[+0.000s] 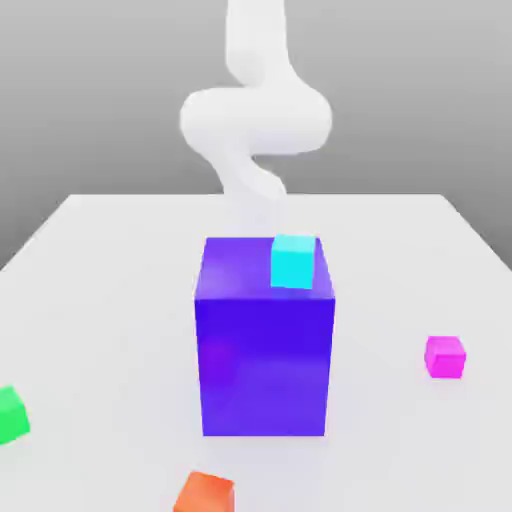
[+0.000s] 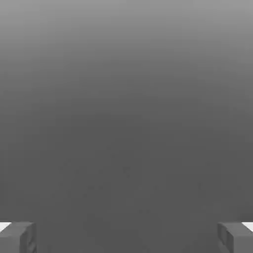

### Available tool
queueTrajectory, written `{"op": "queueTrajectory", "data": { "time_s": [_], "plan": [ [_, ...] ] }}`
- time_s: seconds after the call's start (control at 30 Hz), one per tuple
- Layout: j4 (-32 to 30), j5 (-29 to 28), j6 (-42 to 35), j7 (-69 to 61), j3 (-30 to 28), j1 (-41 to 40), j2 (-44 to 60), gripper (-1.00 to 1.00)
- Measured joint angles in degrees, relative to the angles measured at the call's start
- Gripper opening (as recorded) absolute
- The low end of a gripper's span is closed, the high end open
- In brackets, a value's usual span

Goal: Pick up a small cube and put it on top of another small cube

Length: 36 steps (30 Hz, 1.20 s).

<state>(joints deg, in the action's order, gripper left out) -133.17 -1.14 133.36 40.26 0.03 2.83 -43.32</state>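
The small magenta cube (image 1: 445, 357) rests on the white table at the exterior view's right. The bright green cube (image 1: 12, 414) sits near the left edge of that view, partly cut off. They lie far apart, with the big block between them. My white arm (image 1: 255, 120) rises behind the block, well away from both cubes. In the hand view my gripper (image 2: 126, 237) is open, its two grey fingertips (image 2: 17, 237) spread wide with nothing between them, facing a plain grey surface.
A tall blue-purple block (image 1: 265, 350) stands mid-table with a small cyan cube (image 1: 293, 261) on its top. A small orange cube (image 1: 204, 492) lies near the front edge. The white table (image 1: 110, 300) stretches around them.
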Motion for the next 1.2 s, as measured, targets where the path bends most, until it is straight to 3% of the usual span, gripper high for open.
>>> {"op": "queueTrajectory", "data": {
  "time_s": [0.67, 1.2],
  "plan": [
    [-11.1, -6.4, 12.4, -46.7, -1.8, 22.0, 20.3, 0.0],
    [-20.0, -5.2, 22.6, -88.2, -1.5, 37.1, 36.2, 0.0]
  ]
}}
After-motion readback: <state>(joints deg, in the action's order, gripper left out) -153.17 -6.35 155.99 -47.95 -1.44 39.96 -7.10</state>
